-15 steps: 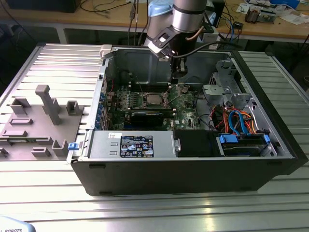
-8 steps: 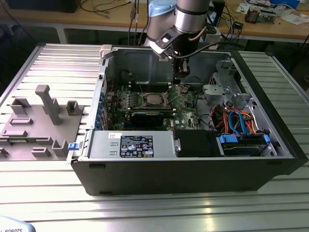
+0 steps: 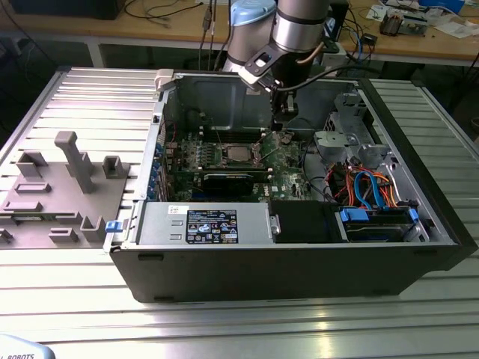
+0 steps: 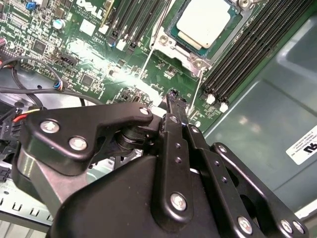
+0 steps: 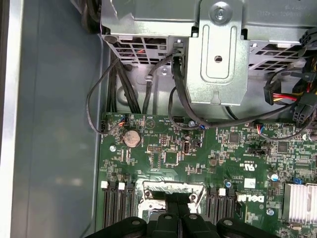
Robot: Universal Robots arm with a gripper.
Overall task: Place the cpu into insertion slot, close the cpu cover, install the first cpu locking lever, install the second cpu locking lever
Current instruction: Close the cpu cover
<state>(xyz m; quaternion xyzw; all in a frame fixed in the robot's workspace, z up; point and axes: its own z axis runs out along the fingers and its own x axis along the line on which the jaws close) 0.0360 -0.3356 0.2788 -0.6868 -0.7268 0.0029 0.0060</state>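
Silver-grey cpu (image 4: 205,22) sits in the insertion slot (image 4: 171,45) on the motherboard (image 4: 94,69). The jaws, pinched together and empty, hover just beside its corner. A crooked descent could snag the raised locking lever (image 4: 199,89).

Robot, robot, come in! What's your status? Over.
Gripper shut, tip low beside the insertion slot. Cpu seated in it. Thin wire lever right by the tip. Over.
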